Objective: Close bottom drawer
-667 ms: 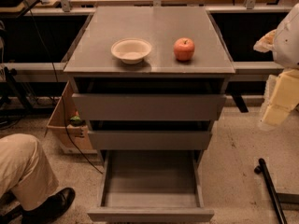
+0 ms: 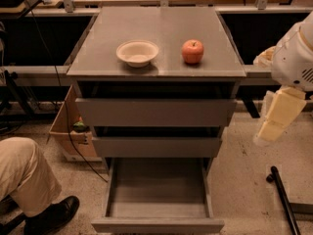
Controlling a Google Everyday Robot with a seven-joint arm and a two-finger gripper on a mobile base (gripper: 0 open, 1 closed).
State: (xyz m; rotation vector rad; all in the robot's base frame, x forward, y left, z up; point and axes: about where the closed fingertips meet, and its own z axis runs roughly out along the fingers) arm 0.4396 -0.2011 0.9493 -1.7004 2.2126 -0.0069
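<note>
The grey cabinet (image 2: 156, 43) has three handle-less drawers. The bottom drawer (image 2: 157, 224) is pulled far out towards me, and its shallow grey box shows empty inside. The middle drawer (image 2: 156, 147) and the top drawer (image 2: 155, 112) each stand out a little. My gripper (image 2: 266, 131), cream-coloured under the white arm (image 2: 296, 58), hangs in the air to the right of the cabinet at about the middle drawer's height. It touches nothing.
A white bowl (image 2: 137, 52) and a red apple (image 2: 192, 51) sit on the cabinet top. A person's leg and black shoe (image 2: 51, 214) are at the lower left. A cardboard box (image 2: 68, 126) stands left of the cabinet. A black pole (image 2: 286, 204) lies at the lower right.
My gripper has moved a little down and to the left, closer to the cabinet's right side. The drawers have not moved.
</note>
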